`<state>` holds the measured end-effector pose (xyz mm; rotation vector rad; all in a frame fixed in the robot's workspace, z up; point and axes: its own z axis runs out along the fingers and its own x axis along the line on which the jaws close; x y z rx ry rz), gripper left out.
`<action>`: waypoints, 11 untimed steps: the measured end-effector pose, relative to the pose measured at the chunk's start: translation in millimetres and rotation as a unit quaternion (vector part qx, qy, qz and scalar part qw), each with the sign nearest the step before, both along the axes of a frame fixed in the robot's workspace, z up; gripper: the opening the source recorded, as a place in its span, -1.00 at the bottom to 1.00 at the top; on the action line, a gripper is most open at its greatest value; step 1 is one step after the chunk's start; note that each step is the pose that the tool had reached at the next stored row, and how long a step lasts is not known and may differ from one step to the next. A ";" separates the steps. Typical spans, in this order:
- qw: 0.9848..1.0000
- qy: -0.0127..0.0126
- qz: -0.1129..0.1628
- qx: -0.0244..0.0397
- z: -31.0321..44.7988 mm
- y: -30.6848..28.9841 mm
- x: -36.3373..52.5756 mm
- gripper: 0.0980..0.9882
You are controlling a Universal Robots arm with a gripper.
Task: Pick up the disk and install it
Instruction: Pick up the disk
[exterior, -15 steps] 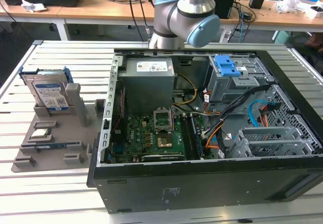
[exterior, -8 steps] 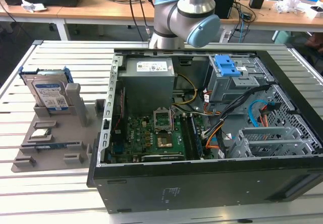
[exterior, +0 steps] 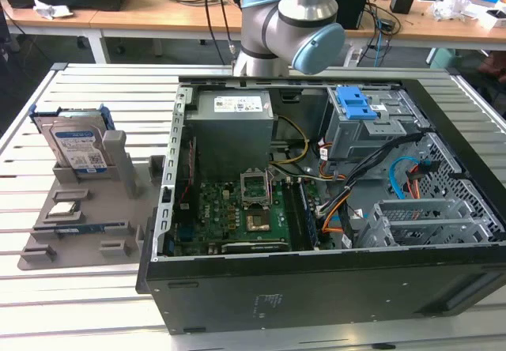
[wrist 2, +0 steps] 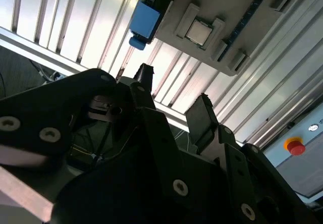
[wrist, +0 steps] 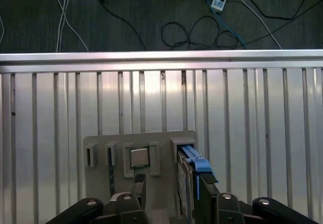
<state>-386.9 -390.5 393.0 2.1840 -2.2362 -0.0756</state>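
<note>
The hand (wrist: 171, 186) stood open, its two dark fingers (wrist: 138, 187) spread well apart with nothing gripped between them; the second wrist view showed the same bare gap. Beyond the fingertips in the first wrist view lay a gray holder (wrist: 162, 139) on the ribbed metal bench (wrist: 55, 113), and the disk (wrist: 194, 159) stood on edge in a slot of that holder, its blue carrier uppermost. The disk sat in line with one finger rather than in the gap, and that finger covered its near end, so whether they touched could not be told. A processor chip (wrist: 139, 157) rested in a pocket of the holder just beside the disk. In the second wrist view a blue corner of the carrier could be seen, the rest being cut off at the picture's edge. In the exterior view the disk leaned upright at the exterior view's left, near the open computer case (exterior: 316, 292), while the arm (exterior: 288, 27) rose behind the case, cut off by the frame.
</note>
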 end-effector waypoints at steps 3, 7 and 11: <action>1.000 0.000 0.000 0.000 0.0 2.7 2.7 0.00; 1.000 0.000 0.000 -0.001 -0.2 6.7 7.0 0.00; 1.000 0.000 0.000 -0.002 -0.5 12.1 12.5 0.00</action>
